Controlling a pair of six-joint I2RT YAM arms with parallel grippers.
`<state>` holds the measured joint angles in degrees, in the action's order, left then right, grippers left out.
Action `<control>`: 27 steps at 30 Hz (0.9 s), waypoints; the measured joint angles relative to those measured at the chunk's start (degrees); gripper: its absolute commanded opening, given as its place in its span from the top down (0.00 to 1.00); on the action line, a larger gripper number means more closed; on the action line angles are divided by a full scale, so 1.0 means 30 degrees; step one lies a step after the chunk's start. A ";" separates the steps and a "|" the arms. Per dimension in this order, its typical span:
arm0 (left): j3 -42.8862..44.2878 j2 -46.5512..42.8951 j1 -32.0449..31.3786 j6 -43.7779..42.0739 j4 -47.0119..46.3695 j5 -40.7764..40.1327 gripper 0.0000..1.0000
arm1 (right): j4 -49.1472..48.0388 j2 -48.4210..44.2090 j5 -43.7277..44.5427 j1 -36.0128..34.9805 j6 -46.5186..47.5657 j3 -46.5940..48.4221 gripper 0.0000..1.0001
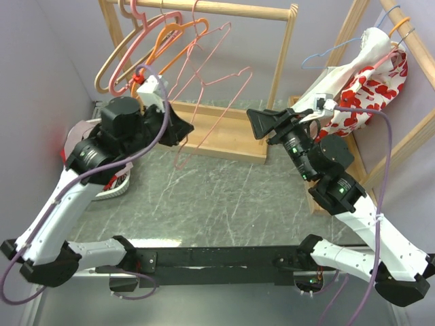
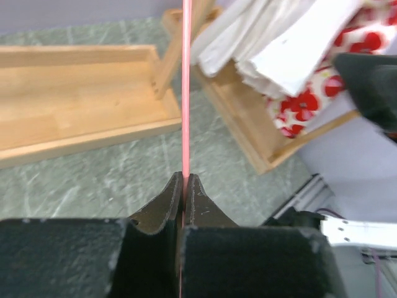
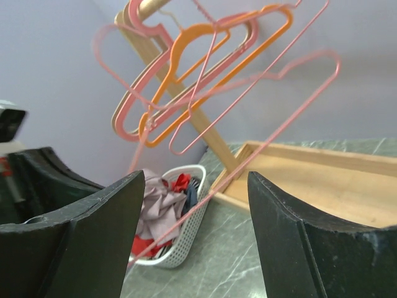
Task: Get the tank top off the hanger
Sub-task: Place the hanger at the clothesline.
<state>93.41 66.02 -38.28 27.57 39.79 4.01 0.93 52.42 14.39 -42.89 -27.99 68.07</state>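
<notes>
1. The left claw is clamped on a thin pink wire hanger; the wire runs straight up from between the closed fingers
2. That hanger carries no garment, and in the right wrist view its wire slants across the gap of the other claw
3. The right claw stands with its fingers wide apart and grips nothing
4. Behind the pink wire lies the light wooden base tray of a clothes rack, resting on the grey-green marbled desk
5. Pink and orange hangers crowd the left end of the rack's wooden rail
6. A white mesh basket sits on the desk at the far left, holding a heap of grey-pink and red clothes
7. On a second wooden rack at the right hang a white cloth and a white cloth with red flowers
8. Which of these garments is the tank top cannot be told
</notes>
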 measured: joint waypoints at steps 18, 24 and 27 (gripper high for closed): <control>0.9092 0.8480 -0.0780 -0.2776 0.1938 -0.4226 0.99 | 0.0277 -0.0619 0.1056 0.0000 0.0546 -0.0364 0.23; 1.2670 1.0812 -0.0801 -0.3599 0.1923 -0.5697 0.99 | 0.0299 -0.0248 0.1042 0.0007 0.0641 -0.0364 0.23; 1.3151 1.1635 -0.0801 -0.3869 0.1931 -0.5974 0.99 | 0.0423 -0.0146 0.1042 0.0015 0.0648 -0.0364 0.23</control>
<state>132.86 100.92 -40.69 15.97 45.58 -13.91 2.20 51.99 17.52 -42.85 -26.04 66.98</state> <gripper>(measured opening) 0.040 0.773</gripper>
